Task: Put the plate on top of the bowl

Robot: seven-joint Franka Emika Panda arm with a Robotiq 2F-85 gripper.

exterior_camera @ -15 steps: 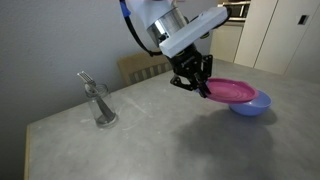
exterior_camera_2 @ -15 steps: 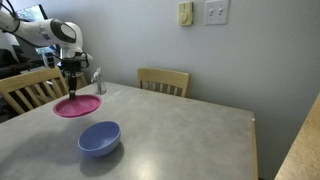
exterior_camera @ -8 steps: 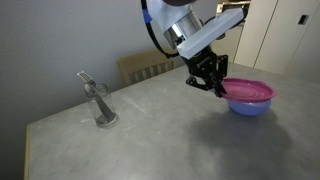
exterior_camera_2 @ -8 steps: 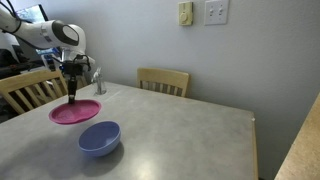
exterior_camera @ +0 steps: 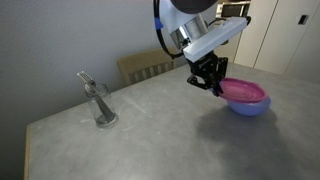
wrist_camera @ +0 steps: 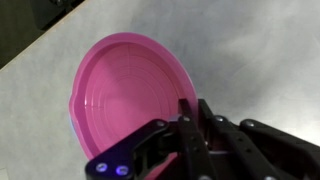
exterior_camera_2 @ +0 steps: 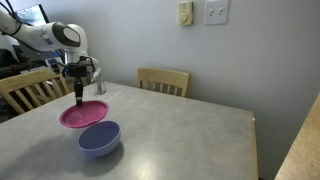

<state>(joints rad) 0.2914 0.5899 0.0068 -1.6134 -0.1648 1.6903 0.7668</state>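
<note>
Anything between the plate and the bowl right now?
Nothing visible. The gripper holds the plate by its rim in the air close to the bowl, with only open space between them. The glass of utensils stands well aside.

Smooth plastic dishes over a matt, speckled table.

The plate (wrist_camera: 125,90) looks like magenta-pink plastic, smooth with a soft sheen, and faint concentric rings are moulded into its floor. The bowl (exterior_camera_2: 99,140) is plain periwinkle plastic, smooth and evenly satin. The table (exterior_camera: 140,140) has a grey, mottled, stone-like top, mostly matt with a dull glare where light falls. The gripper (wrist_camera: 192,108) is black, hard-looking and slightly glossy; whether it is metal or plastic is not clear. The arm (exterior_camera: 190,20) above it wears glossy white shells. The glass (exterior_camera: 100,106) is clear and shiny and holds silvery metal utensils (exterior_camera: 87,78). The chair (exterior_camera_2: 163,80) is light varnished wood. The wall (exterior_camera_2: 130,35) is matt paint.
</note>
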